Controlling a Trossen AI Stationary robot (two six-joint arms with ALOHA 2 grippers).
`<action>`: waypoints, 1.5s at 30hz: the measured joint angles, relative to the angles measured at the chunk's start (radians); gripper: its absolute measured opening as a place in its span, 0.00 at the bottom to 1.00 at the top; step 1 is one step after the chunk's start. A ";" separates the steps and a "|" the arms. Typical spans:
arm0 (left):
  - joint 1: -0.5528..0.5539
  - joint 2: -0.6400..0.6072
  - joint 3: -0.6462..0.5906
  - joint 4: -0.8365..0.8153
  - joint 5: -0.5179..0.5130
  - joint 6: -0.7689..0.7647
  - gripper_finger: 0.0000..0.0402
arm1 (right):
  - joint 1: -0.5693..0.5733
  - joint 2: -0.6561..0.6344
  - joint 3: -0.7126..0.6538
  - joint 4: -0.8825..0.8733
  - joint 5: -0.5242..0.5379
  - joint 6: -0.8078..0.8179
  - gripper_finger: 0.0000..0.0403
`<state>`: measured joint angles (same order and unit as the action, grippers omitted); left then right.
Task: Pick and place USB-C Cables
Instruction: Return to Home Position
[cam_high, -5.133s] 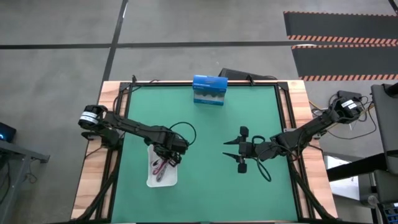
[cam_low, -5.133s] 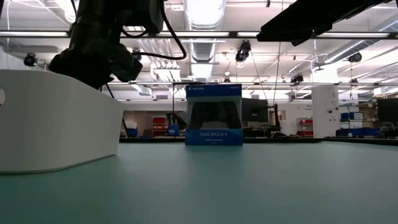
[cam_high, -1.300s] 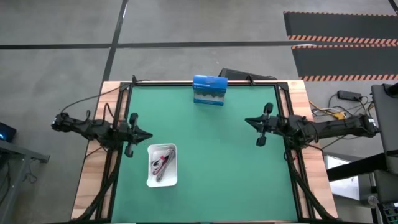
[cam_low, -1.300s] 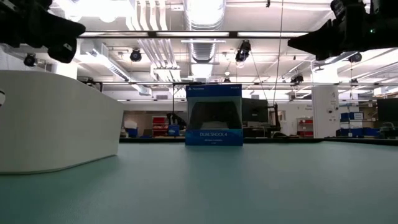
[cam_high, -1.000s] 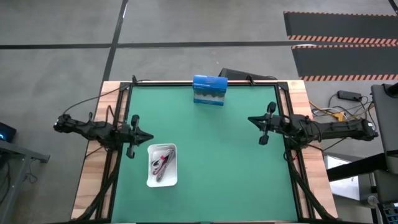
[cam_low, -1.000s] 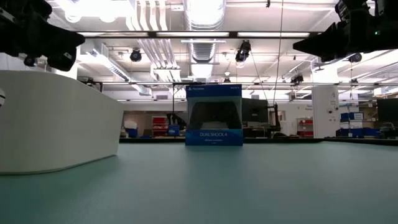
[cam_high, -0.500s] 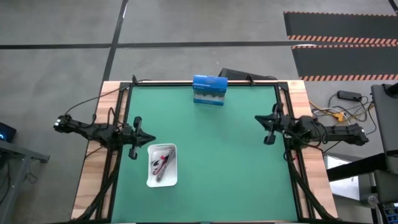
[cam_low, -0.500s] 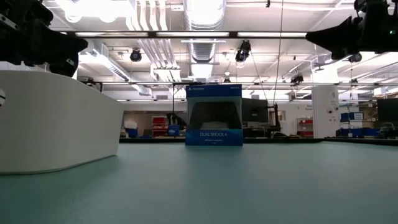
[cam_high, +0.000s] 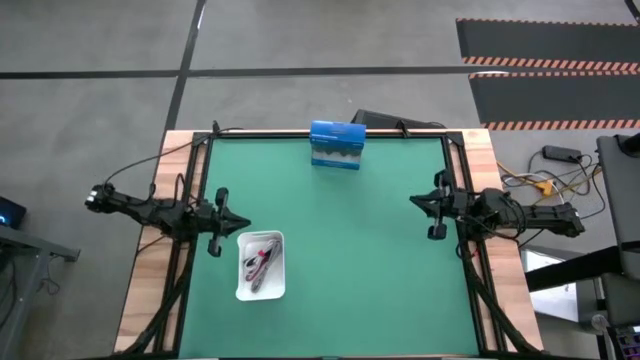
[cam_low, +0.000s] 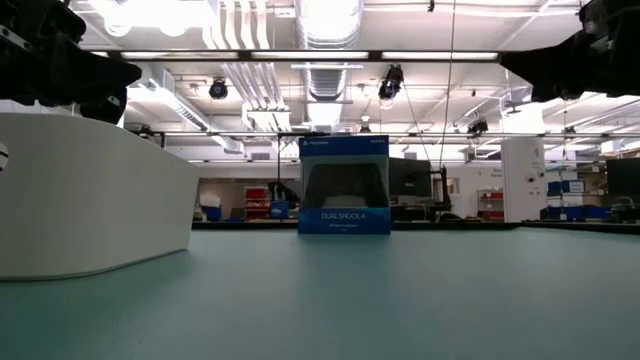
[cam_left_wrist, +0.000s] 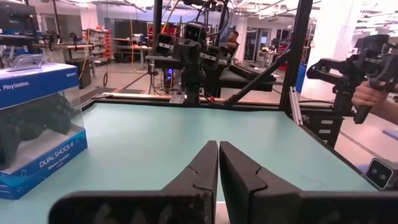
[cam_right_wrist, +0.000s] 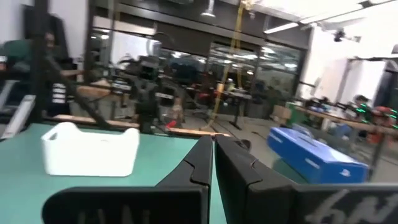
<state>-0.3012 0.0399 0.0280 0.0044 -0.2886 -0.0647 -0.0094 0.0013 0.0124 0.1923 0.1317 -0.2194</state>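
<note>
The USB-C cables (cam_high: 258, 266) lie coiled inside a small white tray (cam_high: 243, 290) on the green mat, near the left edge. The pink-red one (cam_high: 253, 262) shows clearly, with paler and darker strands beside it. My left gripper (cam_high: 244, 221) hangs shut, level, just beyond the tray's far end, pointing toward the table's right; the left wrist view shows its fingertips (cam_left_wrist: 218, 146) together. My right gripper (cam_high: 413, 203) is shut by the right edge, pointing toward the table's left, fingertips (cam_right_wrist: 211, 142) together. Neither holds anything. The tray (cam_right_wrist: 90, 149) also shows in the right wrist view.
A blue boxed game controller (cam_high: 336, 145) stands upright at the middle of the far edge. A black frame (cam_high: 455, 170) borders the mat. Green mat lies bare between the two grippers. Beyond the table's near side, a person's hand (cam_left_wrist: 367, 96) holds a dark device.
My right gripper has drawn back toward the table's right edge and a little toward the near edge, staying shut. The tray, cables and box have kept still.
</note>
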 joint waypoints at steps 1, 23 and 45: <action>0.000 0.003 0.000 0.000 0.000 0.000 0.00 | 0.000 0.005 0.000 -0.005 -0.017 -0.001 0.02; 0.000 0.110 -0.005 0.038 0.000 -0.006 0.00 | 0.000 0.041 -0.001 -0.136 -0.079 0.272 0.02; 0.000 0.179 -0.003 0.040 0.000 -0.006 0.00 | 0.000 0.041 -0.001 -0.136 -0.079 0.271 0.02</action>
<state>-0.3012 0.2190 0.0254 0.0444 -0.2890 -0.0708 -0.0093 0.0425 0.0116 0.0559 0.0528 0.0514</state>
